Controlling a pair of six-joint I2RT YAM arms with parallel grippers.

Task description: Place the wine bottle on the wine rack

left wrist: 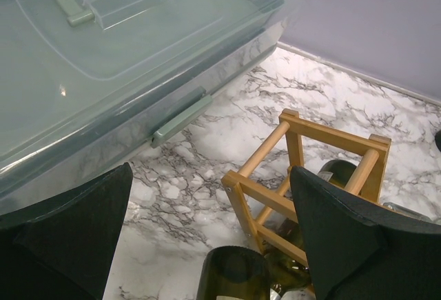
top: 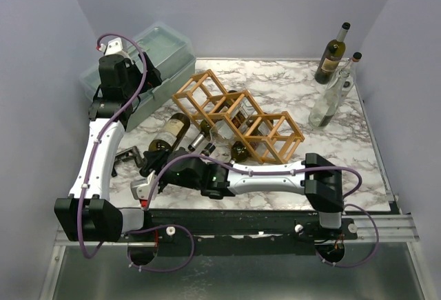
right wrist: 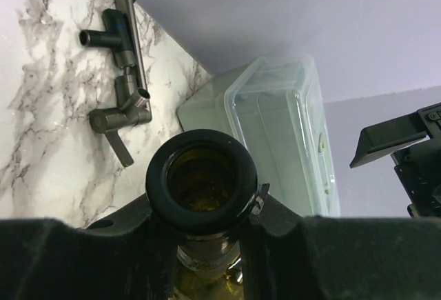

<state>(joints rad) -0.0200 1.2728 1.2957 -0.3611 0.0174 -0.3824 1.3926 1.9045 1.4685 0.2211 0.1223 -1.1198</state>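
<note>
A dark green wine bottle [top: 171,132] with a pale label is held up above the marble table in front of the left end of the wooden lattice wine rack [top: 238,117]. My right gripper [top: 150,169] is shut on its neck. In the right wrist view the bottle's open mouth [right wrist: 201,179] sits between the black fingers [right wrist: 331,258]. My left gripper [top: 141,83] is open and empty, raised near the plastic box. The left wrist view shows the rack's end [left wrist: 303,169] and the bottle's base [left wrist: 234,276] below it.
A clear plastic box with a green lid [top: 148,58] stands at the back left. A grey metal tool [top: 127,156] lies by the bottle's neck. Other bottles lie in the rack cells. A dark bottle [top: 332,55] and a clear bottle [top: 334,93] stand at the back right.
</note>
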